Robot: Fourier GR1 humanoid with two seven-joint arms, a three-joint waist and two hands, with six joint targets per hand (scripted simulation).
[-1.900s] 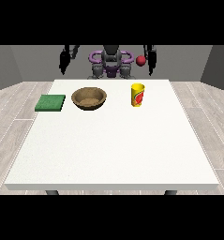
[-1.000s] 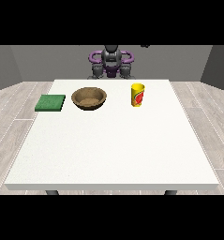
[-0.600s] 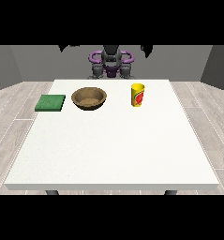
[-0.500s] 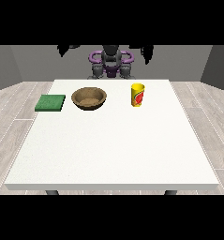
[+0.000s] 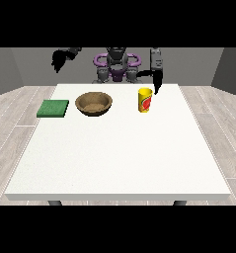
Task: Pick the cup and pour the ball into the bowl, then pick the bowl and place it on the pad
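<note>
Robot hand at the view's right (image 5: pixel 156 83) hanging fingers-down just behind the yellow cup (image 5: pixel 145 100), holding nothing; finger spread impossible to tell. Robot hand at the view's left (image 5: pixel 58 60) raised beyond the desk (image 5: pixel 119 153), grip unclear. Red mark on cup, unreadable. Left of cup: brown bowl (image 5: pixel 94 104), then green pad (image 5: pixel 53 108).

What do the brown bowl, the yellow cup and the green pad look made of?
The round brown bowl: probably wood, matte with a mottled, grainy inside. The yellow cup with red print: likely plastic or coated paper, smooth and even. The flat green square pad: perhaps foam or felt, dull.
</note>
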